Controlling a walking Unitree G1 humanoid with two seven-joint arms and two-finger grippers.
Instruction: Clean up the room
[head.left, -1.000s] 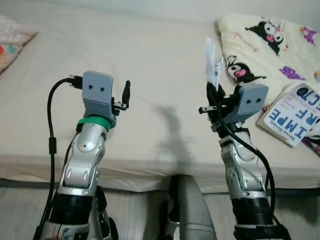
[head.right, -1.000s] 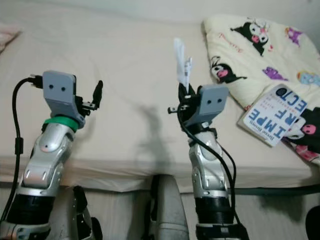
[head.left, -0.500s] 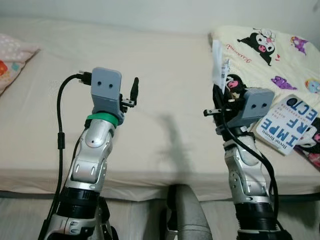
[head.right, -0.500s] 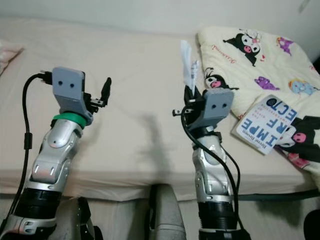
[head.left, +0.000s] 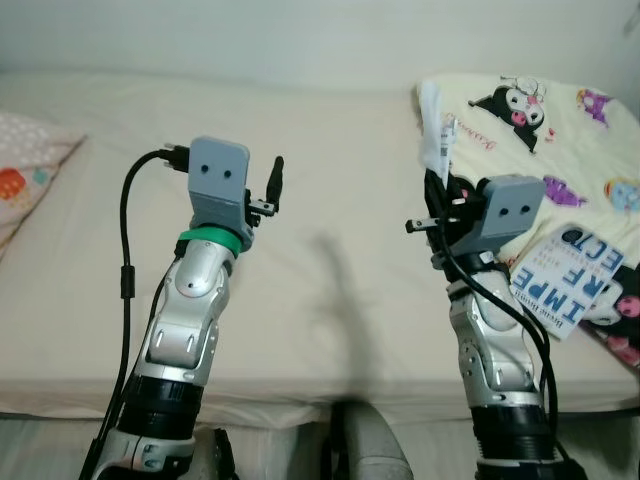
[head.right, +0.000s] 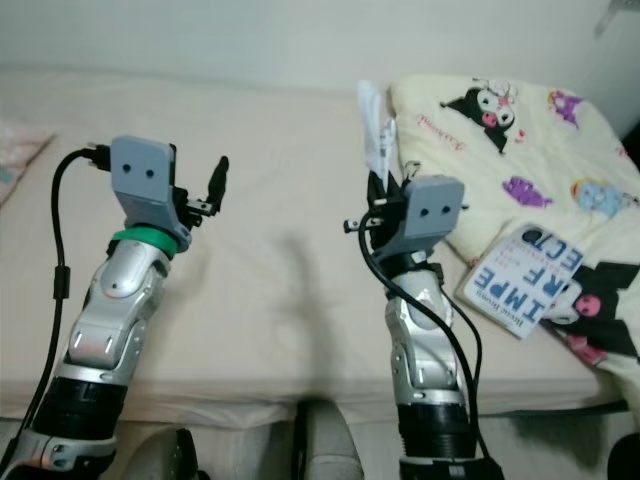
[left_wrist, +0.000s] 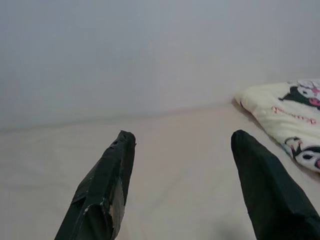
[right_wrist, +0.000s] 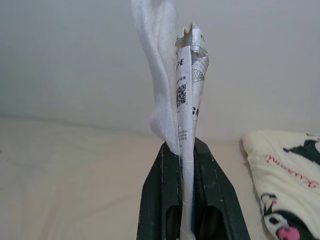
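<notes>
My right gripper (head.left: 438, 190) is raised over the beige bed (head.left: 330, 140) and shut on a white crumpled wrapper (head.left: 434, 135) with printed text, which sticks up above the fingers. In the right wrist view the wrapper (right_wrist: 180, 95) is pinched flat between the two black fingers (right_wrist: 159, 200). My left gripper (head.left: 275, 180) is held up on the left over the mattress, open with nothing in it; its fingers (left_wrist: 107, 185) stand well apart in the left wrist view.
A cream blanket with cartoon figures (head.left: 560, 120) covers the bed's right side, with a white book (head.left: 575, 280) lying on it. A patterned pillow (head.left: 25, 165) lies at the far left. A light wall (head.left: 300, 35) rises behind the bed.
The camera has tilted up, so the bed and blanket sit lower in the picture and the wall shows. Both arms keep their raised pose, the right still gripping the wrapper.
</notes>
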